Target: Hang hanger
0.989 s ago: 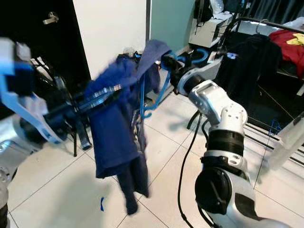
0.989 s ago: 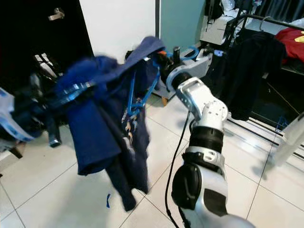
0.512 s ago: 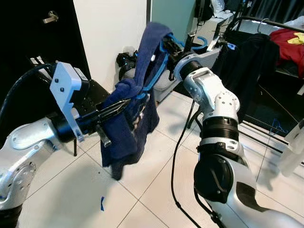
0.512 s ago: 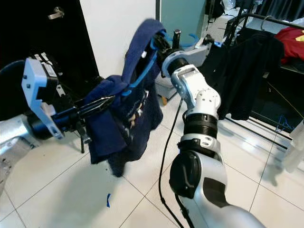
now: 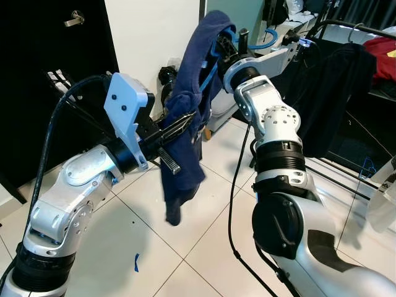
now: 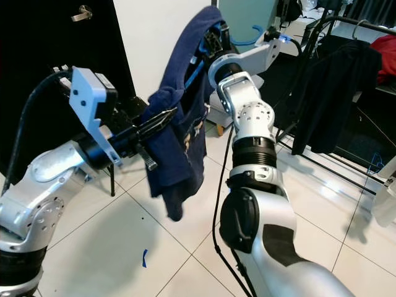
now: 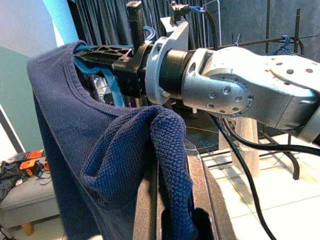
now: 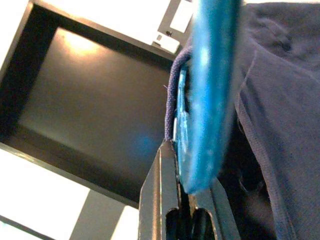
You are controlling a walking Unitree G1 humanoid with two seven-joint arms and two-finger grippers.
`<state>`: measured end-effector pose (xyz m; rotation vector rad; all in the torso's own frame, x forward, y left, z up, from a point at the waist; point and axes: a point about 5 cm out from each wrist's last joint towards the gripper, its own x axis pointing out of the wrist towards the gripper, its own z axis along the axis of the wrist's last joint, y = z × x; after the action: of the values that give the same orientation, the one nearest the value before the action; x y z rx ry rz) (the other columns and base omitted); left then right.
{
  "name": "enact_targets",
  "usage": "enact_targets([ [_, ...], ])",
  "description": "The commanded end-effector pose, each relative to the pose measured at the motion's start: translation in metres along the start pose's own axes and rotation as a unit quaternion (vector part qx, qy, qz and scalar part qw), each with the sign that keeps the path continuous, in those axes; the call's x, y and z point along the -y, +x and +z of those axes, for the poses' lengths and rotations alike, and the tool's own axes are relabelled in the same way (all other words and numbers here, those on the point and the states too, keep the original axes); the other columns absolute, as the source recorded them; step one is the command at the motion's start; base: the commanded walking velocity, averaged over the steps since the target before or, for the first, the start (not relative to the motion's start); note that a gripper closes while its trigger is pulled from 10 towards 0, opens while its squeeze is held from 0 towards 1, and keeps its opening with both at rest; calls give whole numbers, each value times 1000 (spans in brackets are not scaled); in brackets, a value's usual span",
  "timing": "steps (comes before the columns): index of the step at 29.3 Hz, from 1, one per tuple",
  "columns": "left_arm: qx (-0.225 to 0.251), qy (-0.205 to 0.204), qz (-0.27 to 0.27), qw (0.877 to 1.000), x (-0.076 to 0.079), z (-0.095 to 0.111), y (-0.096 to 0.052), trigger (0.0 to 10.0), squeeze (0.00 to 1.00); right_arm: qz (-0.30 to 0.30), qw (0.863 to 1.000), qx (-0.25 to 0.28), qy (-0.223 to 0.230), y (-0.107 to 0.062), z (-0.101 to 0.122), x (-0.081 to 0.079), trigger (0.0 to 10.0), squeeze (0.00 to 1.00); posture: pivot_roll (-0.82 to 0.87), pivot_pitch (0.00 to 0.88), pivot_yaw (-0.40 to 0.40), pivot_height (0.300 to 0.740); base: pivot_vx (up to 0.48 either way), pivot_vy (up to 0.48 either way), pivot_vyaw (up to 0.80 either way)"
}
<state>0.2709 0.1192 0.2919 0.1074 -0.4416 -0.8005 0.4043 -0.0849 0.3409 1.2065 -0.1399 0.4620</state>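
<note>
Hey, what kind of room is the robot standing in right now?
Probably a laundry or dressing corner of a home: a clothes rack hung with a black garment, a white tiled floor, and a dark door with a lever handle.

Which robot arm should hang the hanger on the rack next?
Probably the right: its end effector is shut on the blue hanger near the rack. The left end effector only pinches the sweater.

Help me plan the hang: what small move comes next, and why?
Probably carry the hanger right toward the rack. The right hand clamps it, the sweater drapes from it, and the left hand pinches a fold, so it likely lets go first.
</note>
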Motion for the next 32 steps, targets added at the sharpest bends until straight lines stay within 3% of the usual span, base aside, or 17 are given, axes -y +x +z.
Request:
enact_targets([
  [1,26,-25,-20,999,5,8,-9,10000,0,18,998,22,-59,0,9,-5,10000,0,26,40,-20,740,0,0,0],
  [6,32,-50,-28,998,10,6,-18,10000,0,36,991,41,-125,1,19,-9,10000,0,28,34,-24,740,0,0,0],
  [11,28,-50,-25,998,11,3,-18,10000,0,41,989,42,-137,1,20,-10,10000,0,28,34,-24,740,0,0,0],
  [12,18,-50,-26,998,13,-2,-19,10000,357,50,986,43,-154,1,20,-12,10000,0,26,32,-24,740,0,0,0],
  [13,2,-58,-32,998,17,-9,-18,10000,1000,60,984,44,-163,1,20,-15,10000,0,24,31,-22,740,0,0,0],
  [19,-20,-68,-46,996,25,-19,-17,10000,1000,74,982,47,-169,2,19,-19,10000,0,24,32,-20,740,0,0,0],
  [22,-54,-53,-44,996,32,-36,-14,10000,1000,115,980,49,-158,2,19,-29,10000,0,21,37,-13,740,0,0,0],
  [27,-62,-51,-43,996,34,-40,-15,10000,1000,139,977,48,-156,1,18,-35,10000,0,19,40,-12,740,0,0,0],
  [29,-65,-53,-42,996,34,-41,-17,10000,1000,169,972,44,-157,0,16,-41,10000,0,19,40,-12,740,0,0,0],
  [30,-63,-50,-28,996,26,-39,-20,10000,1000,219,962,29,-159,-4,15,-50,10000,0,19,42,-14,740,0,0,0],
  [31,-63,-50,-28,996,26,-39,-20,10000,1000,219,962,29,-159,-4,15,-50,10000,0,19,42,-14,740,0,0,0],
  [32,-60,-36,-2,998,12,-33,-27,10000,1000,268,947,2,-177,-10,14,-55,10000,0,23,44,-17,740,0,0,0],
])
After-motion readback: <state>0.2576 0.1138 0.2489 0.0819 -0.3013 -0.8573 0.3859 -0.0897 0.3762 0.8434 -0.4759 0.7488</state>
